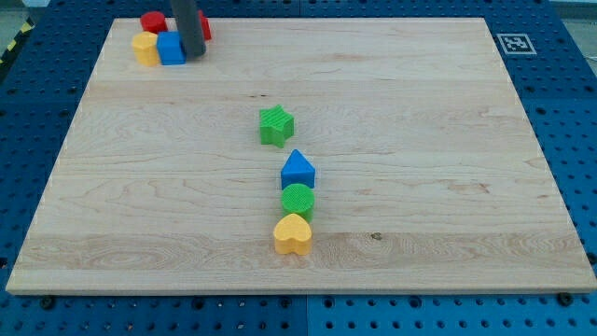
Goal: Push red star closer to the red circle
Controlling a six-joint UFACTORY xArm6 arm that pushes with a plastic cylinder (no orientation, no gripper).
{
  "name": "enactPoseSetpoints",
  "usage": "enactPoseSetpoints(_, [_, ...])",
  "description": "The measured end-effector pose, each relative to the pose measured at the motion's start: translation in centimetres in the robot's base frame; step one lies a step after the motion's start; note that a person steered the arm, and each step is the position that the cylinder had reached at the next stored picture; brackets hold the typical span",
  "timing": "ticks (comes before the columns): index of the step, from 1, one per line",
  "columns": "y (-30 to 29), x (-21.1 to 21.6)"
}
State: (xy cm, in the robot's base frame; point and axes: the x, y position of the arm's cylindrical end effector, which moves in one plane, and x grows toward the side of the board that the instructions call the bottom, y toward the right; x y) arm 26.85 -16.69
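My tip (192, 54) stands at the view's top left, in a tight cluster of blocks. The red circle (153, 22) is just left of the rod, at the board's top edge. A red block (205, 28) shows partly from behind the rod on its right; its shape is hidden, so I cannot tell whether it is the red star. A blue block (171, 48) touches the rod's left side near the tip. A yellow block (145, 49) sits left of the blue one.
A green star (276, 125) lies near the board's middle. Below it run a blue triangle, a green circle (298, 200) and a yellow heart (293, 234), in a column. A tag marker (516, 43) sits on the blue surface beside the wooden board (420, 187) at top right.
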Motion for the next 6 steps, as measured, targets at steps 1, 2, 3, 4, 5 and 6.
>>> enactPoseSetpoints(1, [-0.7,-0.1])
enactPoseSetpoints(2, [1.6,-0.1])
enactPoseSetpoints(3, [6.1,-0.1])
enactPoseSetpoints(4, [8.1,-1.5])
enactPoseSetpoints(5, [8.0,-4.3])
enactPoseSetpoints(6, [6.6,-5.2])
